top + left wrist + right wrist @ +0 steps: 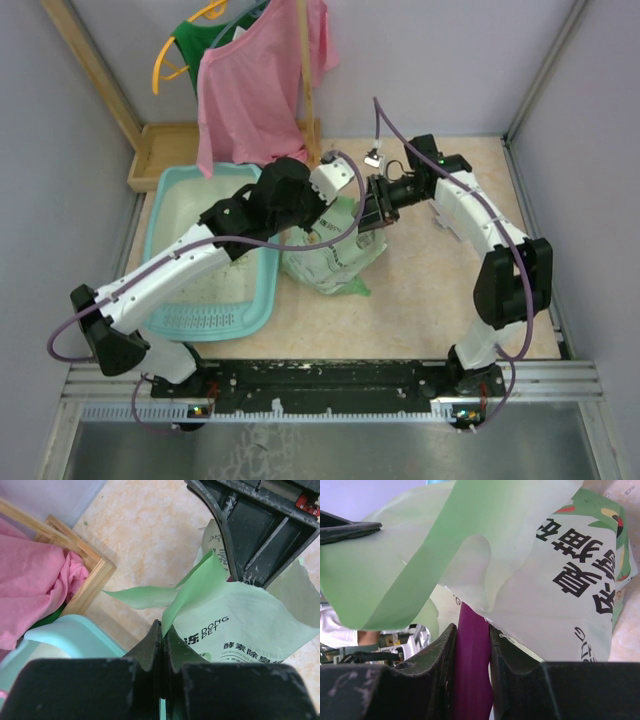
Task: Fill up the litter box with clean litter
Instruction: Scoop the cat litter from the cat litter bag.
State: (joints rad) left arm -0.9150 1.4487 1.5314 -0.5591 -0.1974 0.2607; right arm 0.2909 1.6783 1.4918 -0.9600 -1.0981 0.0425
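Clenched on a torn flap of a pale green printed bag (240, 625), the left arm's fingers (147, 647) pinch the sheet between closed tips. The right arm's fingers (437, 652) are clamped from both sides on a magenta plastic handle (472, 680) that runs up behind the bag's ragged open edge. Seen from above, the two wrists meet over the bag's mouth near the middle of the pale marbled bench (430, 290), the left arm reaching in from 8 o'clock and the right arm from 3 o'clock. The bag stands crumpled below them, and what it holds is hidden. The large rectangular light-teal plastic litter box (266, 295) lies flat on the bench just beside the bag, at its 9 o'clock. Its slotted grille strip (205, 318) is at the 6 o'clock end, and its whitish base is partly crossed by the left arm. At the box's 12 o'clock a shallow wooden tray (160, 150) sits against the back wall. A pink shirt (260, 90) hangs over the tray and the box's far rim. At the shirt's 10 o'clock hangs a green garment (195, 45) on a yellow hanger (165, 65).
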